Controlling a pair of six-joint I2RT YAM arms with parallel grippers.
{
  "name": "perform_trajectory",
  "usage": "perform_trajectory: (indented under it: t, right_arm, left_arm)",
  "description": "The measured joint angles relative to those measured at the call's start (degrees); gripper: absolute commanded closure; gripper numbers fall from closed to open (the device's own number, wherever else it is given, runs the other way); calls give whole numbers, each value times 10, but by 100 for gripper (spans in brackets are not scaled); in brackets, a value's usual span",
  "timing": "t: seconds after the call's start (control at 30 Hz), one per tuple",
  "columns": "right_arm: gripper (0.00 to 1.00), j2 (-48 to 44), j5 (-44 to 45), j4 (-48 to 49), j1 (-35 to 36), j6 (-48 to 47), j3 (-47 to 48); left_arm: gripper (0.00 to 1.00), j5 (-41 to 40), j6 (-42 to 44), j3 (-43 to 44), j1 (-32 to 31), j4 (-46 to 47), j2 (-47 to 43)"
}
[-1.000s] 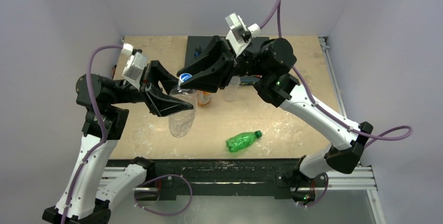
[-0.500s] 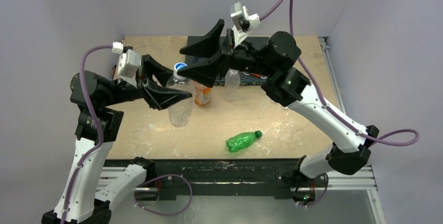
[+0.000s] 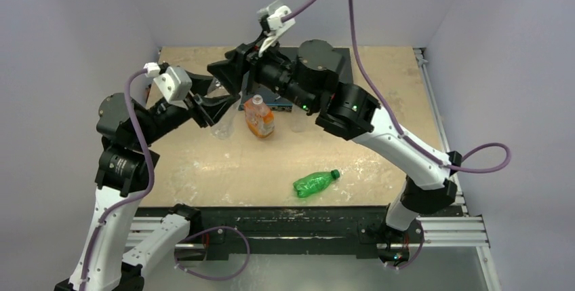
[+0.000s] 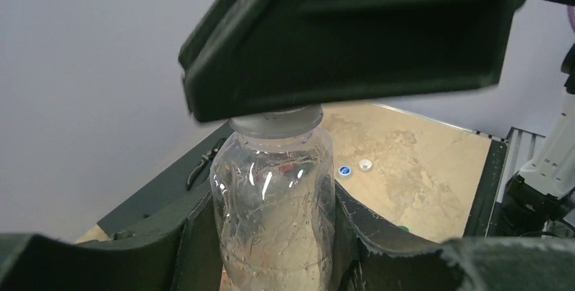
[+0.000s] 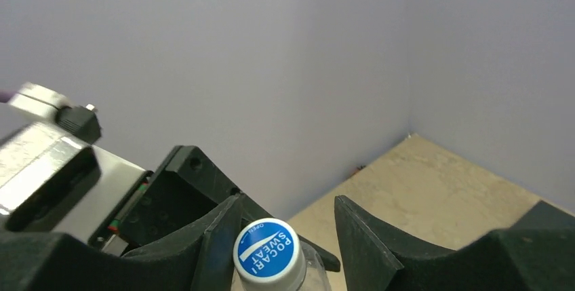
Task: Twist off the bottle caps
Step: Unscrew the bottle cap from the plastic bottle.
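My right gripper (image 5: 286, 226) has swung toward eleven o'clock and now straddles the blue-and-white round plastic cap (image 5: 266, 251), jaws part-open (not yet pinching). My left gripper (image 4: 271, 237) clamps the clear crinkled plastic bottle (image 4: 271, 169) below, bracing it against twisting.

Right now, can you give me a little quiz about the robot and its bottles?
1. True or false: the green bottle lies on its side on the table.
2. What does the left tool grip? A) the clear bottle B) the green bottle C) nothing
3. Fill in: the cap between the open fingers of the right tool is ____ on top.
Key: 1 true. 2 A. 3 blue.
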Motion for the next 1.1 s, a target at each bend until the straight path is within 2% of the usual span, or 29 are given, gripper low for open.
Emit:
perform_trajectory:
  t: [0.23, 0.4, 0.53, 0.73, 0.9, 1.1]
  right_arm:
    - [57, 35, 26, -27, 7, -1, 1]
    - [51, 30, 34, -21, 7, 1, -1]
    - [52, 27, 38, -11, 7, 2, -6]
    - [71, 27, 43, -5, 6, 3, -13]
    - [100, 25, 44, -2, 6, 2, -18]
    - [100, 23, 44, -2, 7, 1, -21]
  left_arm:
    - [96, -41, 20, -9, 0, -18, 2]
    - [96, -53, 22, -13, 0, -18, 2]
    - [96, -54, 22, -18, 0, -19, 1]
    - [96, -55, 22, -24, 0, -18, 1]
    - [97, -56, 21, -26, 0, -19, 0]
    - [99, -53, 19, -26, 0, -18, -1]
